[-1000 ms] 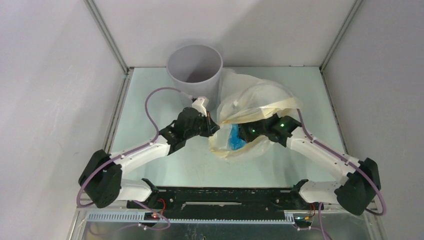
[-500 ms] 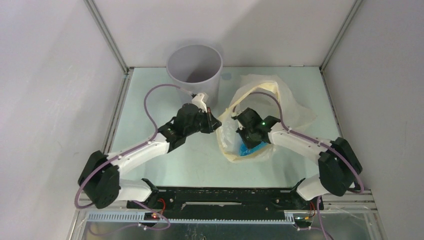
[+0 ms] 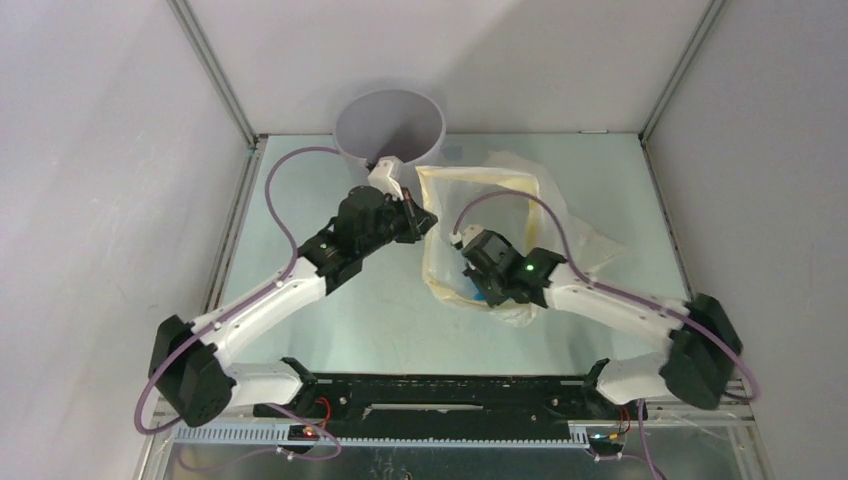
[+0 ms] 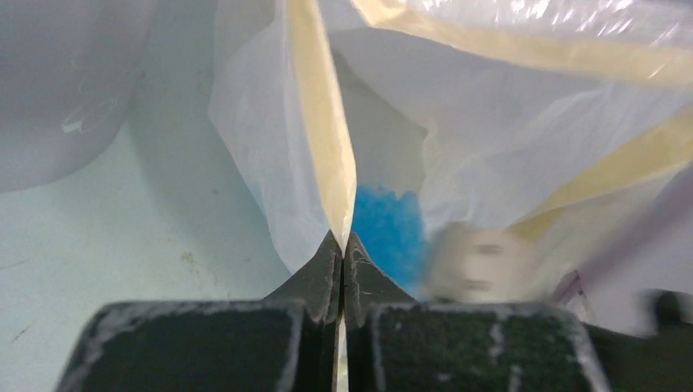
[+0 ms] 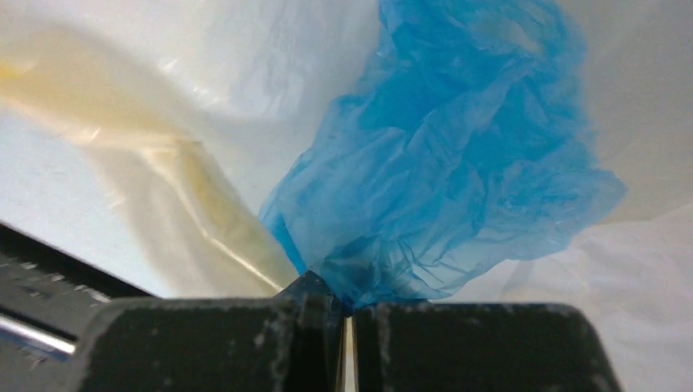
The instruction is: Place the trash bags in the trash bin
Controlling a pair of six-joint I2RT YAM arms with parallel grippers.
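The trash bin (image 3: 389,128), a pale grey round bucket, stands at the back of the table. To its right lies a large pale yellow bag (image 3: 520,185) with its mouth pulled wide. My left gripper (image 4: 342,245) is shut on that bag's yellow rim (image 4: 323,122), just in front of the bin. Reaching inside the yellow bag, my right gripper (image 5: 347,298) is shut on a corner of the crinkly blue trash bag (image 5: 458,163). From above, only a sliver of the blue bag (image 3: 476,296) shows under the right wrist.
Grey enclosure walls with metal corner posts (image 3: 215,80) close in the pale green table (image 3: 290,190). The bin's side (image 4: 57,82) fills the upper left of the left wrist view. A purple cable (image 3: 500,195) arcs over the yellow bag's mouth.
My left gripper has lifted the yellow bag's rim up, stretching the mouth open. The right arm has moved down, deeper into the bag, still holding the blue bag.
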